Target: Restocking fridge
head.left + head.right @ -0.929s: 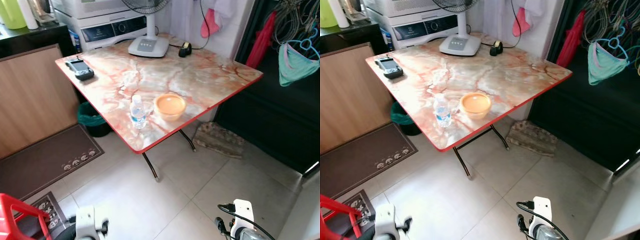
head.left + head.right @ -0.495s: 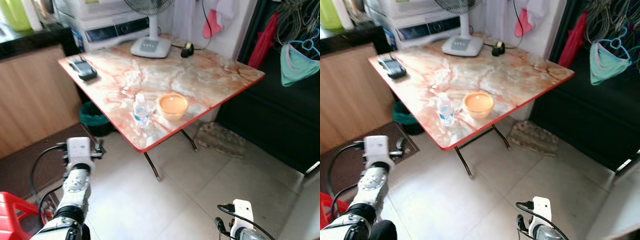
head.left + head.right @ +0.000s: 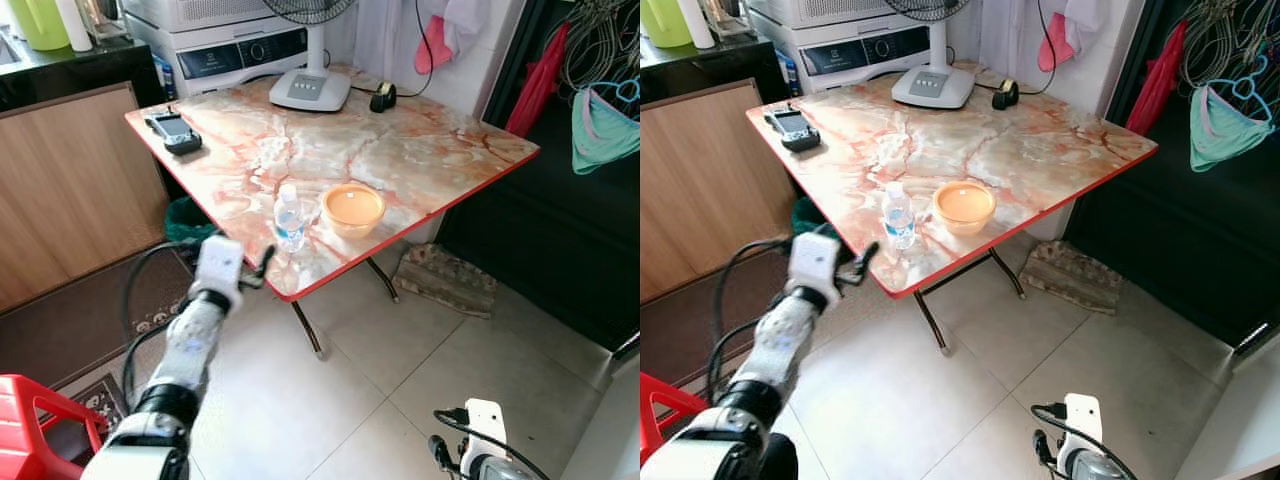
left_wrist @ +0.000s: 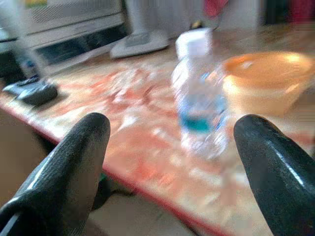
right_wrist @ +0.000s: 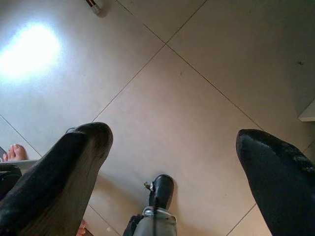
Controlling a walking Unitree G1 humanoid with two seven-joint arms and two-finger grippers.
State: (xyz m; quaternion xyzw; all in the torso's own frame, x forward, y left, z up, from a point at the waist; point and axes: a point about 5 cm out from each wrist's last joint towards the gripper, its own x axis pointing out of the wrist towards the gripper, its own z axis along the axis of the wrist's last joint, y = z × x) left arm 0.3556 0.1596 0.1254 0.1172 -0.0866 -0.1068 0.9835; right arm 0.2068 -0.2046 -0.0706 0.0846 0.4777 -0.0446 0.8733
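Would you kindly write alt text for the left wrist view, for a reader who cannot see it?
The open left gripper faces a small water bottle that stands on a marble-patterned table, nearer the right-hand one of the two black fingers but not yet between them. An orange bowl sits beside the bottle, and a dark handset lies farther back. The picture is blurred.
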